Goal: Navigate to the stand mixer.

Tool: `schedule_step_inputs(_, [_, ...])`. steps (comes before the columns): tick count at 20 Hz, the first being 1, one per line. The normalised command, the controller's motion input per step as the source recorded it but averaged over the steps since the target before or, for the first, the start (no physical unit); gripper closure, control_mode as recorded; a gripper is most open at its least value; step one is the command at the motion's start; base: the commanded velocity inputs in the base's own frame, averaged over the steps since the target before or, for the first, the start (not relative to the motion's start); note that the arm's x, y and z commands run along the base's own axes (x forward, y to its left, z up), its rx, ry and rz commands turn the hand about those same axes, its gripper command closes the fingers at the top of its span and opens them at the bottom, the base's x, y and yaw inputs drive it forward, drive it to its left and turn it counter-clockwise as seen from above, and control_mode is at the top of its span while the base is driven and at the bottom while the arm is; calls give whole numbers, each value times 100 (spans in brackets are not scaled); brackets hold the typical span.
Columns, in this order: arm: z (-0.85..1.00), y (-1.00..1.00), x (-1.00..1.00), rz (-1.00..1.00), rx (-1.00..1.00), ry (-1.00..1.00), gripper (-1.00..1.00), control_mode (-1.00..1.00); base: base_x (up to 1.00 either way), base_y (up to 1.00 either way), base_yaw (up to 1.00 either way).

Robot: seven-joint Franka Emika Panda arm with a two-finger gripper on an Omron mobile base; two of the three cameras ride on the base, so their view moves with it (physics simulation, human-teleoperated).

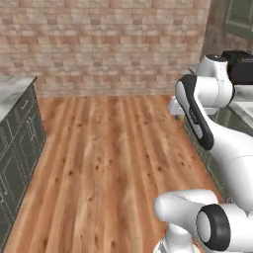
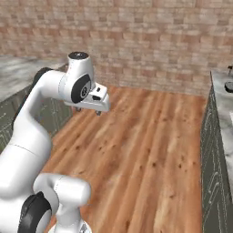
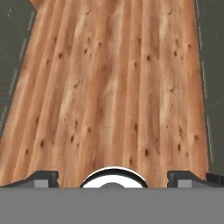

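Robot arm stands mid-aisle between two kitchen counter runs, facing the back wall.

The plank wooden floor runs ahead to the brick back wall. A dark-fronted cabinet run with a marble top lies on the left, and a matching dark cabinet run with a pale stone counter on the right. The two-finger gripper hangs above the floor, between the two runs.
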Motion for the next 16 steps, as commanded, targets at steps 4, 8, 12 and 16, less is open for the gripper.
schedule_step_inputs(4, [0,0,0,0,0,0,-100,100,0,-5,98])
schedule_step_inputs(8, [0,0,0,0,0,0,-100,100,0,-13,90])
schedule_step_inputs(12, [0,0,0,0,0,0,-100,100,0,-15,87])
schedule_step_inputs(16, [0,0,0,0,0,0,-100,100,6,-23,80])
